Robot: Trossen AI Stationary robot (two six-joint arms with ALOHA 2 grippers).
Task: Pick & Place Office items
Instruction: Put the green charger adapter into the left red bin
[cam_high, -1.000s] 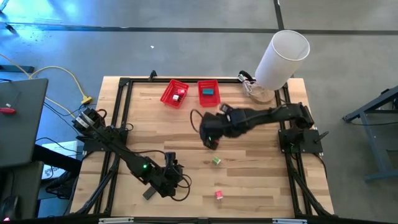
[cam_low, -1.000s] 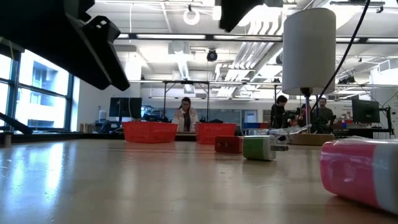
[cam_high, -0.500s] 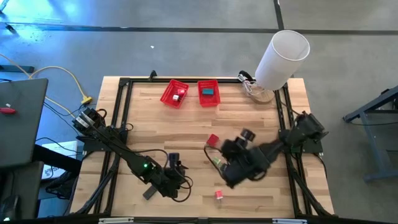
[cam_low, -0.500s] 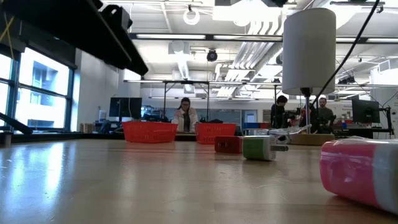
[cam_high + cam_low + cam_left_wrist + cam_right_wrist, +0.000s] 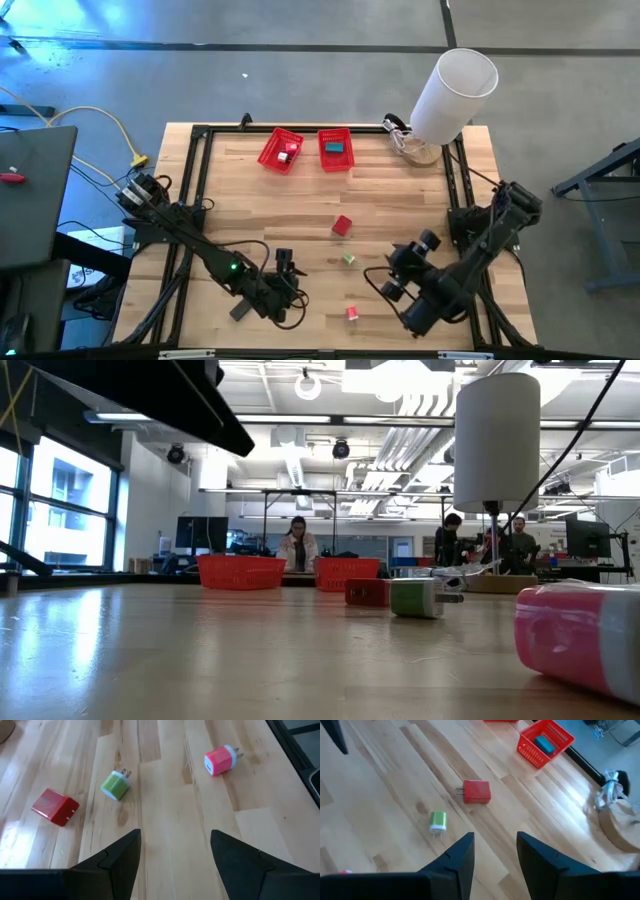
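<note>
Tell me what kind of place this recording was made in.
Probably a shared robotics lab or open workshop: exposed ceiling ducts, people at benches with monitors behind, and a wooden table carrying framed robot arms on a bare concrete floor.

Left tool low at tabletop's near-left, fingers apart, nothing between. Right tool at near-right, arm folded back toward its base, fingers parted, empty.

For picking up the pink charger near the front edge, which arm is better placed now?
Probably the left. In the high view the left gripper sits nearer the pink charger, open and empty. The right gripper is also open, but farther away.
</note>
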